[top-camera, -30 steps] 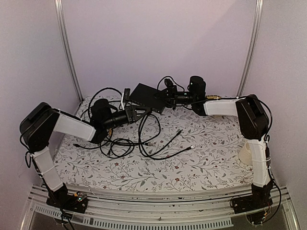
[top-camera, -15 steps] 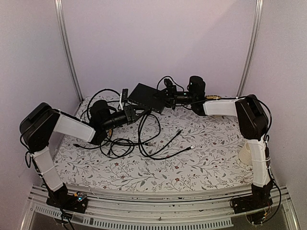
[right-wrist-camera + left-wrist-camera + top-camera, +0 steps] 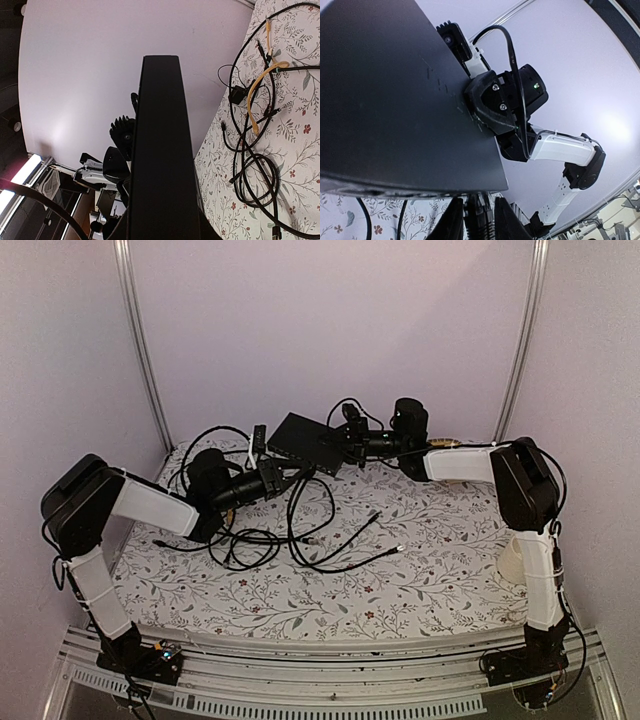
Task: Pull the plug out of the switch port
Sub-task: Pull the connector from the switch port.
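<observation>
The switch (image 3: 303, 437) is a flat black box raised off the cloth at the back centre. My right gripper (image 3: 337, 444) is shut on its right edge. In the right wrist view the switch (image 3: 160, 140) stands edge-on between the jaws of my right gripper (image 3: 161, 226). My left gripper (image 3: 296, 473) sits at the switch's near edge. In the left wrist view my left gripper (image 3: 480, 222) is shut on a black ribbed plug (image 3: 479, 219), whose tip runs up under the port edge of the switch (image 3: 395, 100). The port itself is hidden.
Loose black cables (image 3: 300, 525) lie tangled on the floral cloth below and left of the switch. A yellow cable (image 3: 260, 85) lies among more leads. A small black bar (image 3: 258, 438) sits left of the switch. A pale cup (image 3: 512, 560) stands by the right arm.
The switch and both grippers have shifted only very slightly. My right grip stays the same, but my left gripper has closed a little more.
</observation>
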Action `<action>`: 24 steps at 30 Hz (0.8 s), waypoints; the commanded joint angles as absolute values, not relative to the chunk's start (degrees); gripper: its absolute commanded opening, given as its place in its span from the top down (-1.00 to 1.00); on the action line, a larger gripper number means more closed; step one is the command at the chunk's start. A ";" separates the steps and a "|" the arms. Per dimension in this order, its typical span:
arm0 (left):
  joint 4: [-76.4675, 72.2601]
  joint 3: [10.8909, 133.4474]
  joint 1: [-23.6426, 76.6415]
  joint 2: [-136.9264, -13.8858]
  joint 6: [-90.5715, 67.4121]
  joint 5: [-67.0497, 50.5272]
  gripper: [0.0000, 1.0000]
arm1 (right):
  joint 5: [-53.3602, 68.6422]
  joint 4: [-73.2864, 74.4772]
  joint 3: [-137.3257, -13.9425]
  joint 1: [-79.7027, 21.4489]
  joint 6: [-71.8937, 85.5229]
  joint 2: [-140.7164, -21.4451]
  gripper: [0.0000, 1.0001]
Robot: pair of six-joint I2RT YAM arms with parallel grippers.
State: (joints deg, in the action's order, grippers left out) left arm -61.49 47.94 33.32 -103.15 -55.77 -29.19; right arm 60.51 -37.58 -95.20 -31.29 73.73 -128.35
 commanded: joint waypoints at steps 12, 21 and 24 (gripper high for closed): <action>-62.72 50.06 33.49 -104.08 -55.37 -27.93 0.59 | 61.42 -40.69 -97.29 -32.52 73.76 -128.34 0.97; -61.50 51.16 33.49 -104.54 -55.46 -28.83 0.60 | 61.46 -39.64 -97.43 -32.53 73.18 -128.17 0.97; -61.23 51.46 33.49 -104.67 -55.46 -29.09 0.64 | 61.44 -39.21 -97.57 -32.55 72.71 -128.15 0.97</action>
